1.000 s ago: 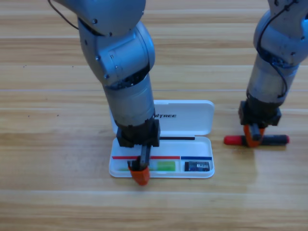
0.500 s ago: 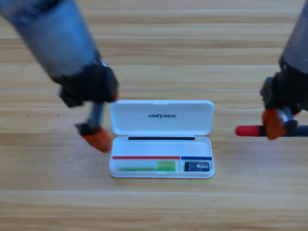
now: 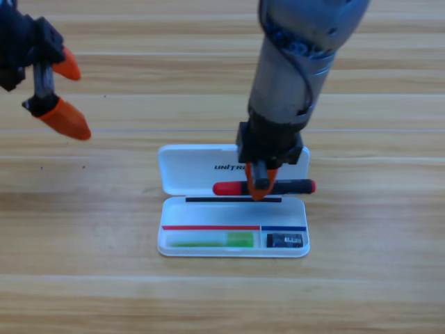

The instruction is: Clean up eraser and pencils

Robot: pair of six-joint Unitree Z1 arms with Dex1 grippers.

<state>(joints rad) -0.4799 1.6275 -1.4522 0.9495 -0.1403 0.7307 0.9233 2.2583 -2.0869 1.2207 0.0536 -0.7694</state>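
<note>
My right gripper point(image 3: 259, 185) is shut on the red-capped marker with the black barrel point(image 3: 295, 186), holding it level over the open white case point(image 3: 233, 250), at the hinge between lid and tray. The light green pencil point(image 3: 208, 241) lies in the tray's long front-left compartment. The dark eraser point(image 3: 285, 241) sits in the small front-right compartment. My left gripper point(image 3: 66, 94) hangs open at the upper left corner, holding nothing, far from the case.
The case's lid point(image 3: 188, 167), marked UNITREE, lies flat behind the tray. The wooden table point(image 3: 375, 278) stretches around the case on all sides.
My right gripper carried the marker left from the table's right side to above the case. My left gripper drew back from beside the case to the upper left corner and stands open.
</note>
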